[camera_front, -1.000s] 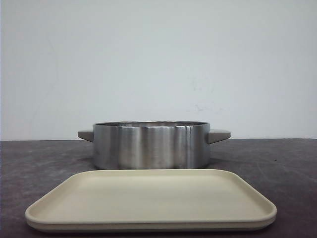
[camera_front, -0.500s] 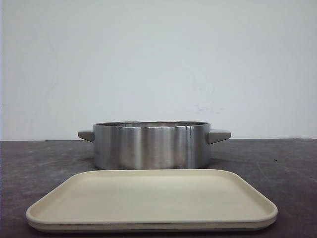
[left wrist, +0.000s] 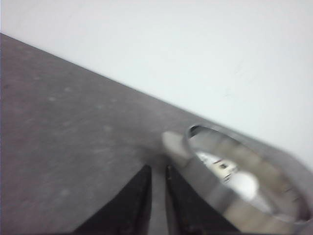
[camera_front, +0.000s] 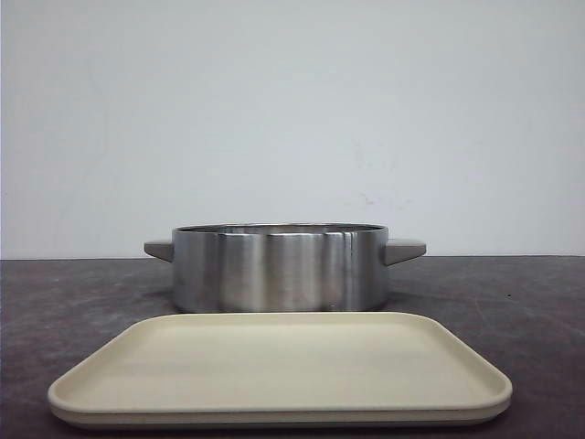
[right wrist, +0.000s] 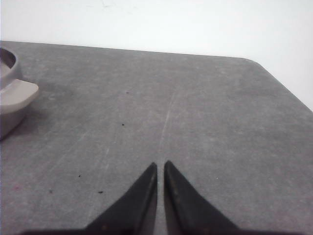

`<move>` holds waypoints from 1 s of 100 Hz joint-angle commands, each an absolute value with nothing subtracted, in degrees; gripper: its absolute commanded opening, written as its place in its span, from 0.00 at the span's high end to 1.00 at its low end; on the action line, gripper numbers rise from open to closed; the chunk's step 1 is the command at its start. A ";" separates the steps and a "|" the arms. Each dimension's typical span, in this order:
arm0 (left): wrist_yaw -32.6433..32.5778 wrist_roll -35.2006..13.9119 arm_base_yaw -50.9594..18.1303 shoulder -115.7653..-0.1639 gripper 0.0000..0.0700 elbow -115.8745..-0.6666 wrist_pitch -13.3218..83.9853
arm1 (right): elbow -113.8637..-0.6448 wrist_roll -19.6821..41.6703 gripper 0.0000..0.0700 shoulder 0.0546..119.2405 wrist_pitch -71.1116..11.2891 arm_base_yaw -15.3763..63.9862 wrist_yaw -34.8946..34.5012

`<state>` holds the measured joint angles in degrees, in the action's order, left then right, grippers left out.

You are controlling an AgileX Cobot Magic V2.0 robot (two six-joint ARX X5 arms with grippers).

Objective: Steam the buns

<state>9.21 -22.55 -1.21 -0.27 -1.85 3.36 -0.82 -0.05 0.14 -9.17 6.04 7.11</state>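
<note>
A dark grey stone-look tabletop (camera_front: 512,302) set against a plain white wall (camera_front: 292,119).

The matte tabletop is mottled grey with faint pale scratches and a few dark specks, seen most clearly in the right wrist view (right wrist: 171,112), where its far corner is rounded. It meets the wall along a straight horizontal line in the front view. The wall is smooth and bare apart from a few faint scuff marks right of centre (camera_front: 375,197). The light is soft and even, casting only weak shadows on the tabletop. The left wrist view is blurred and shows the same grey surface (left wrist: 63,127) below the white wall (left wrist: 195,54).
</note>
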 commanded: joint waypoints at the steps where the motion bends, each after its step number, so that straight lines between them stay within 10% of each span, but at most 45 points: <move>1: 9.02 -13.30 -0.71 -0.16 0.99 -0.78 3.38 | -0.64 -0.47 0.98 0.21 -9.06 6.24 7.11; 30: 5.72 -3.99 0.60 -0.16 0.99 -0.80 10.63 | -0.64 -0.45 0.98 0.21 -9.06 6.24 7.11; 100: 0.86 -3.70 2.24 -0.19 0.99 -0.80 10.79 | -0.64 -0.47 0.98 0.21 -9.06 6.24 7.11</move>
<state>1.21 -4.36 2.13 -0.27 -1.85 10.48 -0.82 -0.08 0.14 -9.17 6.04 7.11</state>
